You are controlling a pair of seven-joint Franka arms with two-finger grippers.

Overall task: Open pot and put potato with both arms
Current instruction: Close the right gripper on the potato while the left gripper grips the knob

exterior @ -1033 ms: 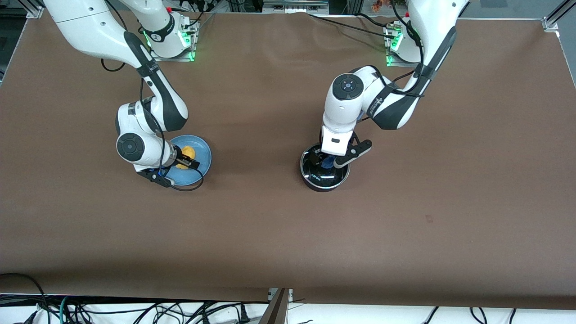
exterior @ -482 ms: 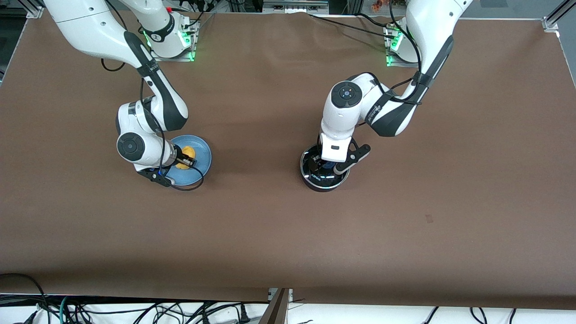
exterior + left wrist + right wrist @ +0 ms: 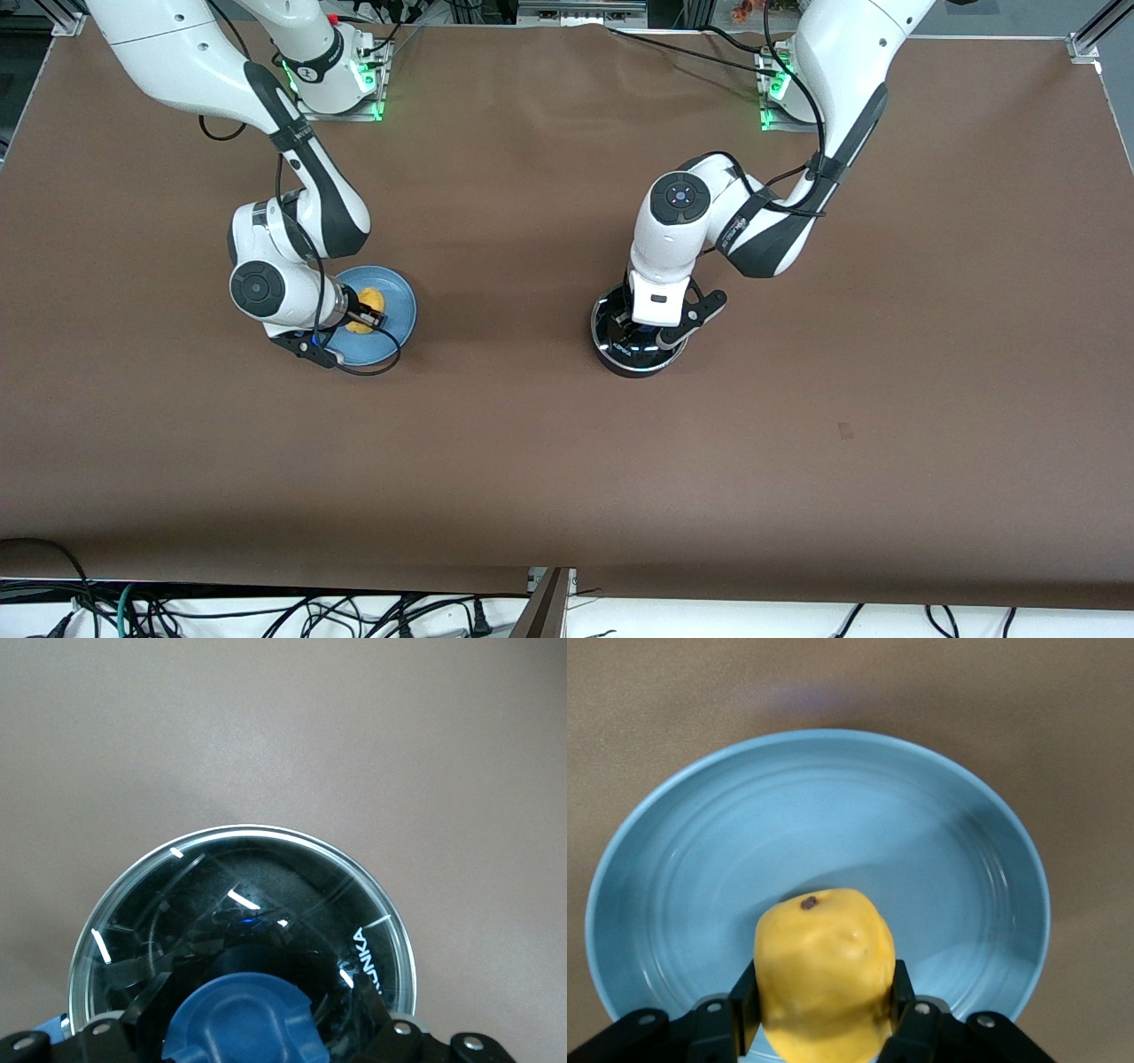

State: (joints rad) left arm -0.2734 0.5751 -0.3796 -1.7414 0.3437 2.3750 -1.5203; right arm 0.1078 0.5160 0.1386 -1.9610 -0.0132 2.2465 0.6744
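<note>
The black pot (image 3: 634, 361) stands mid-table with the clear glass lid (image 3: 221, 886) on it; its handle is hidden under the left arm. My left gripper (image 3: 643, 335) is low over the lid. In the left wrist view this gripper (image 3: 252, 1036) is open, with its fingers on either side of the lid's blue knob (image 3: 244, 1010) and apart from it. The yellow potato (image 3: 372, 301) lies on the light-blue plate (image 3: 400, 306). My right gripper (image 3: 363, 317) is shut on the potato (image 3: 824, 974), with fingers (image 3: 900, 997) pressed on both its sides just over the plate (image 3: 833, 806).
The plate sits toward the right arm's end of the brown table (image 3: 532, 443) and the pot toward the left arm's end. Both arm bases (image 3: 337, 80) stand along the table edge farthest from the front camera. Cables hang below the table's near edge.
The left arm has come down over the pot, and its hand now hides the blue knob in the front view. The right arm has not moved.
</note>
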